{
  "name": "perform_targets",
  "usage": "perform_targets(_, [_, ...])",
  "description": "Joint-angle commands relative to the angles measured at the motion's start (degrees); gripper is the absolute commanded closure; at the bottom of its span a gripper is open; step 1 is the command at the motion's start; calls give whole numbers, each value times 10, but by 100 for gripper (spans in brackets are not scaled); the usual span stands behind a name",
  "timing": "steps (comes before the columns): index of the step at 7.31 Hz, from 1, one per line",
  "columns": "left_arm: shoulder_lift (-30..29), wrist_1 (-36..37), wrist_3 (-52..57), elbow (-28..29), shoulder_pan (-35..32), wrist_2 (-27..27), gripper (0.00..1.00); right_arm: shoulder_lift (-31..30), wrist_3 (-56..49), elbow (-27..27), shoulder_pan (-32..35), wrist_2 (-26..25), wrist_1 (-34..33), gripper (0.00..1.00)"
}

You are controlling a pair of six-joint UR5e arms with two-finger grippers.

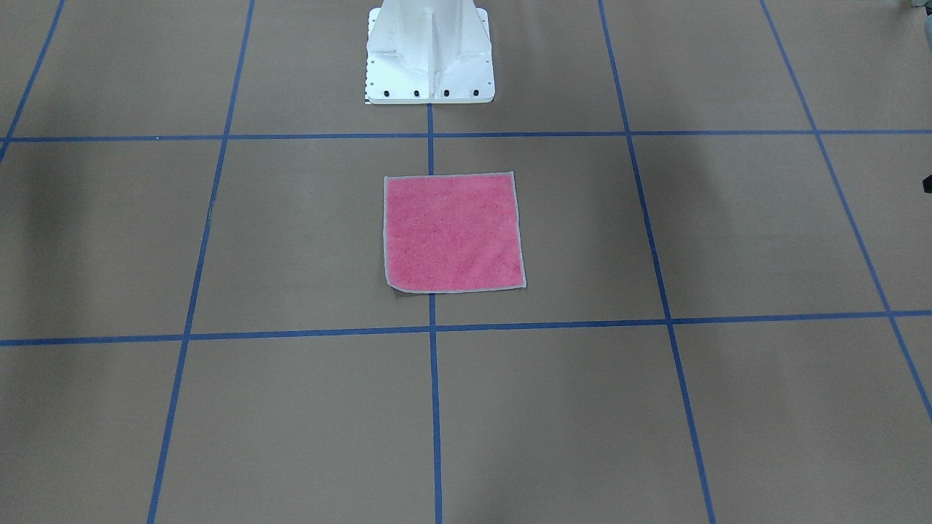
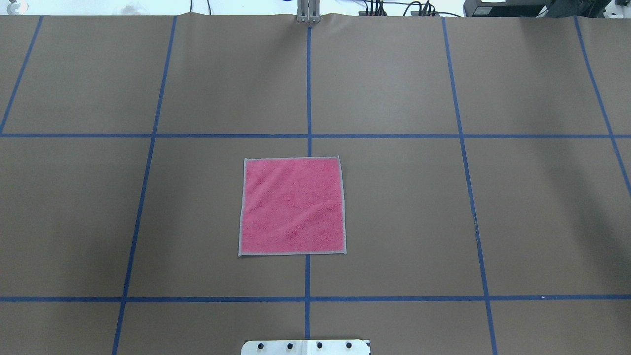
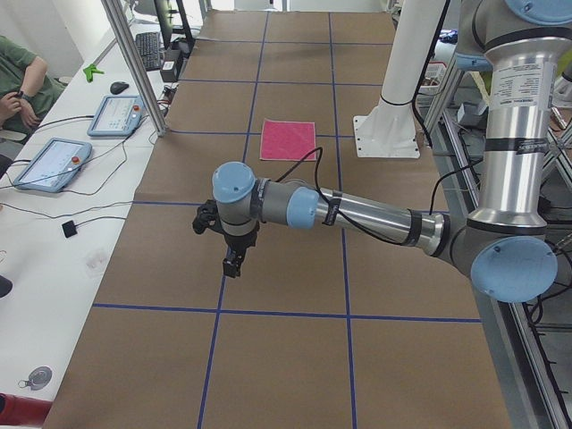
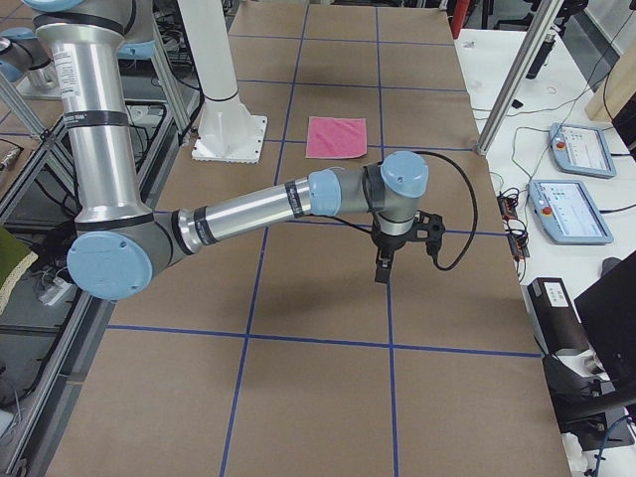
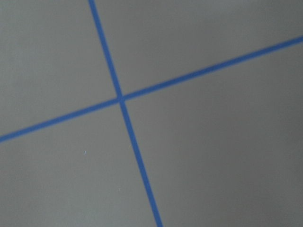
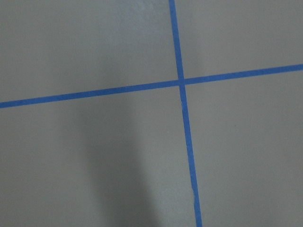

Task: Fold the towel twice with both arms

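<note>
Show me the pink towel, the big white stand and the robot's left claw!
towel [image 2: 292,206]: overhead view, middle of its pink face.
white stand [image 1: 429,65]: front-facing view, its sloped front.
left claw [image 3: 231,266]: left side view, between its fingertips.

Towel [image 2: 292,206]: underside hidden, only pink face shows.
Pedestal [image 1: 429,65]: cut off by top edge in front view, by bottom edge overhead.
Left gripper [image 3: 231,264], right gripper [image 4: 382,270]: seen only in side views, finger gap too small to tell.
Person [image 3: 18,76]: cropped by picture's left edge.
Tape lines [image 5: 120,98]: blurred in left wrist view.
</note>
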Motion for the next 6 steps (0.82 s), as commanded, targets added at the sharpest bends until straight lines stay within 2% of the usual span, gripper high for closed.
perform_targets(1, [-81,-5,-153,-16,82,-3,1,73,60,-3,-61,6,-4,0])
perform_targets(2, [-112,-16,-225,-29,101,-15,0,88,67,-8,-67,15,1,0])
perform_targets(3, [-122,-34,-335,-28,134,-67,0,78,77,3,-73,66,32,0])
perform_targets(4, [-162,-81,-504,-22,204,-66,0,77,95,-5,-101,78,73,0])
perform_targets(5, [-181,-146,-652,-23,268,-12,0,76,159,-6,-127,76,116,0])
perform_targets(6, [-180,-212,-760,-22,329,53,0,76,276,-3,-152,75,176,0])
